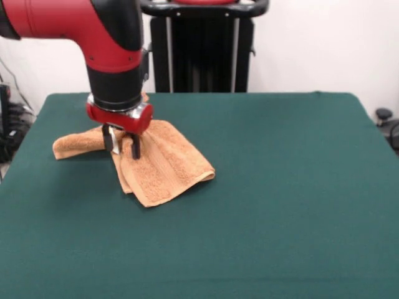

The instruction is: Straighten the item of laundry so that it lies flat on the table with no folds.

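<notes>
The item of laundry (pixel 163 167) is an orange-tan terry towel lying rumpled and folded over itself on the left part of the dark green table (pixel 287 187). One flap reaches out to the left (pixel 72 145), and a doubled corner points toward the near side. My gripper (pixel 121 151) comes straight down onto the towel's upper left part. It is open, with its two dark fingers (pixel 135 149) apart and a ridge of cloth between them. A small white patch shows just under the wrist beside the left finger. The wrist hides the towel's far edge.
The red and black arm (pixel 112 56) reaches in from the upper left above the towel. A black stand (pixel 202 50) rises behind the table's far edge. Cables and dark gear sit off the table's left side (pixel 9 124).
</notes>
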`<state>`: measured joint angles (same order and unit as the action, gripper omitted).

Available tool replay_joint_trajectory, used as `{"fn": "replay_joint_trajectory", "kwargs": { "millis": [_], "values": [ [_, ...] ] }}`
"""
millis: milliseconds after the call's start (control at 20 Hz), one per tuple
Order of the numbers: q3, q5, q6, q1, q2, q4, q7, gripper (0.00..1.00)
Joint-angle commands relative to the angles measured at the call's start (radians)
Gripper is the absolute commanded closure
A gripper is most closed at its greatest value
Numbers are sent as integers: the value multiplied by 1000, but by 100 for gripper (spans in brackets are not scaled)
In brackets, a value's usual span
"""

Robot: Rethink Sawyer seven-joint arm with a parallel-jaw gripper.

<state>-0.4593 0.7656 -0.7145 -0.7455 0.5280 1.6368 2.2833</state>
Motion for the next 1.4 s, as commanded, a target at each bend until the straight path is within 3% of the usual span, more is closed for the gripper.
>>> {"fn": "replay_joint_trajectory", "kwargs": {
  "millis": [50, 300, 550, 1400],
  "values": [
    [-7, -37, -93, 41, 36, 137, -136, 0],
    [26, -33, -126, 75, 138, 145, -108, 0],
    [68, 2, -65, 119, 192, 163, -37, 0],
    [193, 122, 207, 161, -5, 122, 70, 0]
  ]
}}
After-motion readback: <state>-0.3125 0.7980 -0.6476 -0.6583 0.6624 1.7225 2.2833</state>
